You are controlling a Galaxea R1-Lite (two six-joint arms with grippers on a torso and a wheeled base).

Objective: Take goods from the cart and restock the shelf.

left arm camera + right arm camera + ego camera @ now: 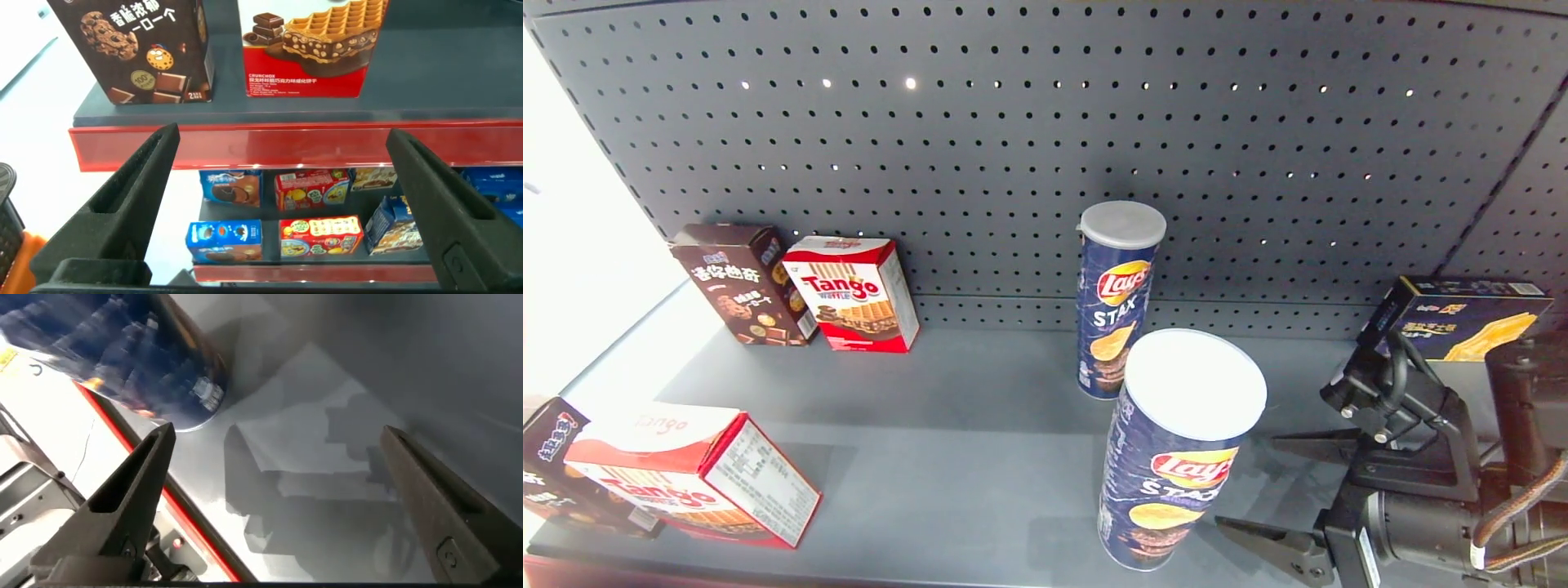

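Note:
On the grey shelf (pixel 980 425) two dark blue chip cans stand upright with white lids: one near the back (pixel 1117 302), one close to the front edge (pixel 1176 457). Just right of the front can, my right gripper (pixel 1246 482) is open and holds nothing. In the right wrist view this gripper (pixel 278 434) stands apart from the can (pixel 139 367), over bare shelf. My left gripper (pixel 284 139) is open and empty in front of the shelf's red front edge (pixel 327 147), below a chocolate cookie box (pixel 143 49) and a wafer box (pixel 306 45).
At the back left stand a brown cookie box (pixel 743 282) and a red wafer box (pixel 854 290). Another wafer box (pixel 694 478) and a dark box (pixel 556 465) sit at the front left. A blue-yellow box (pixel 1462 314) stands at the right. Lower shelves hold several snack boxes (pixel 310 212).

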